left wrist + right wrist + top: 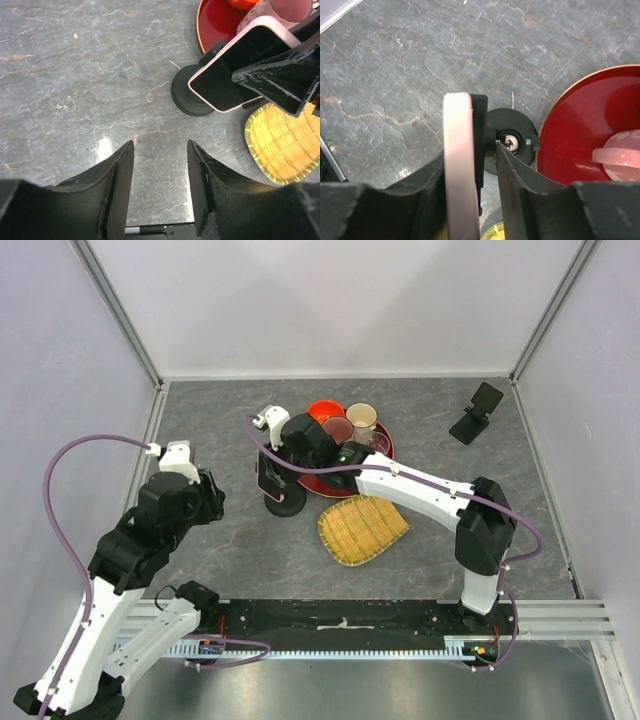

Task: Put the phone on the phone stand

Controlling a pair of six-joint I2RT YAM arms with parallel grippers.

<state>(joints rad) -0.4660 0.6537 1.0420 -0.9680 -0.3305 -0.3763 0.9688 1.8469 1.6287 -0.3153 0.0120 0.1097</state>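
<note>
A pink-cased phone (459, 165) with a dark screen (235, 70) leans on the back plate of a black phone stand (512, 142) with a round base (192, 97), mid-table (285, 502). My right gripper (469, 152) straddles the phone from above. Its left finger lies against the phone's face. Its right finger (520, 185) stands behind the stand's plate with a visible gap, so the jaws are open. My left gripper (160, 145) is open and empty, high over bare table to the left of the stand (208, 498).
A red tray (385, 448) with cups sits right behind the stand. A yellow woven basket (362, 528) lies just right of it. A second black stand (477, 412) is at the back right. Walls close the table's back and sides.
</note>
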